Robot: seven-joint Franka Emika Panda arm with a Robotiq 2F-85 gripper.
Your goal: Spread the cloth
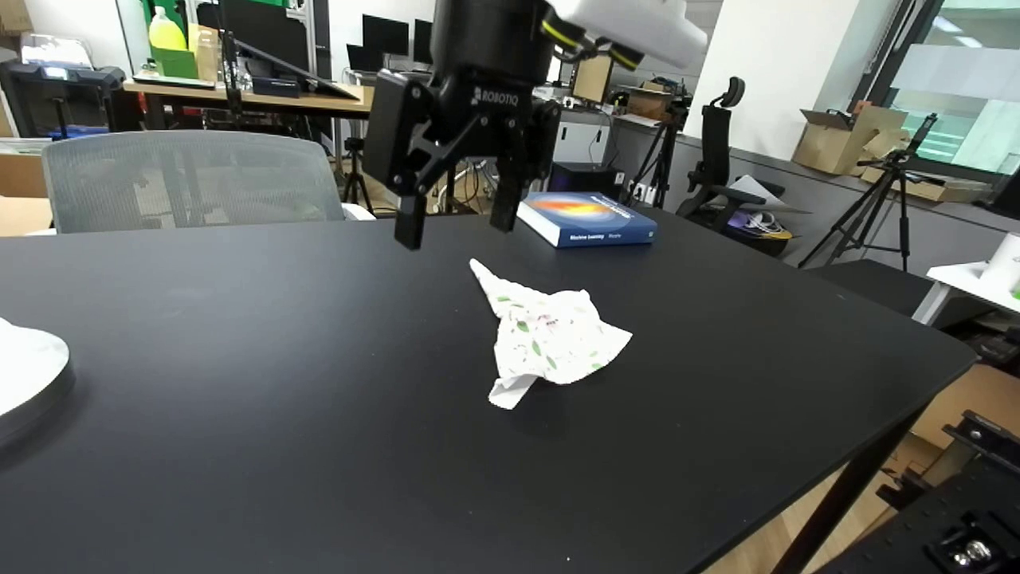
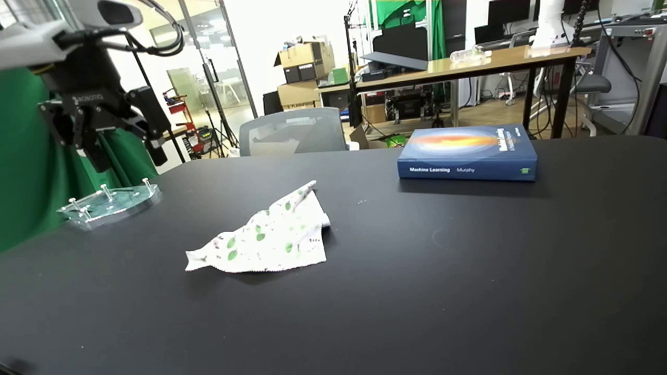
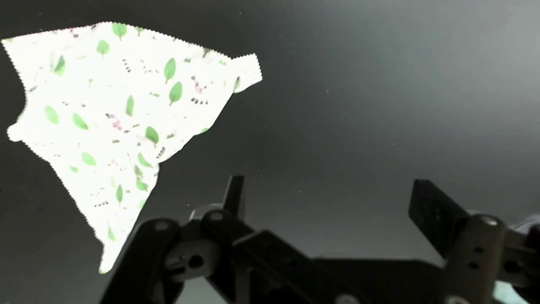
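A white cloth with green leaf prints lies crumpled and partly folded on the black table, in both exterior views (image 1: 558, 339) (image 2: 276, 234). In the wrist view the cloth (image 3: 109, 97) fills the upper left, with narrow folded corners at its right and its bottom. My gripper (image 1: 457, 223) is open and empty above the table, apart from the cloth. It also hangs in the air at the left in an exterior view (image 2: 128, 158). In the wrist view the open jaws (image 3: 329, 190) are to the lower right of the cloth, with only table between them. One finger linkage comes close to the cloth's bottom corner in that view.
A thick blue book lies on the black table (image 1: 239, 399) in both exterior views (image 1: 598, 227) (image 2: 469, 153). A clear plate with upright bolts (image 2: 112, 205) sits near the table's edge below the gripper. A white round-edged object (image 1: 28, 367) is at the left. A grey chair (image 1: 191, 183) stands behind.
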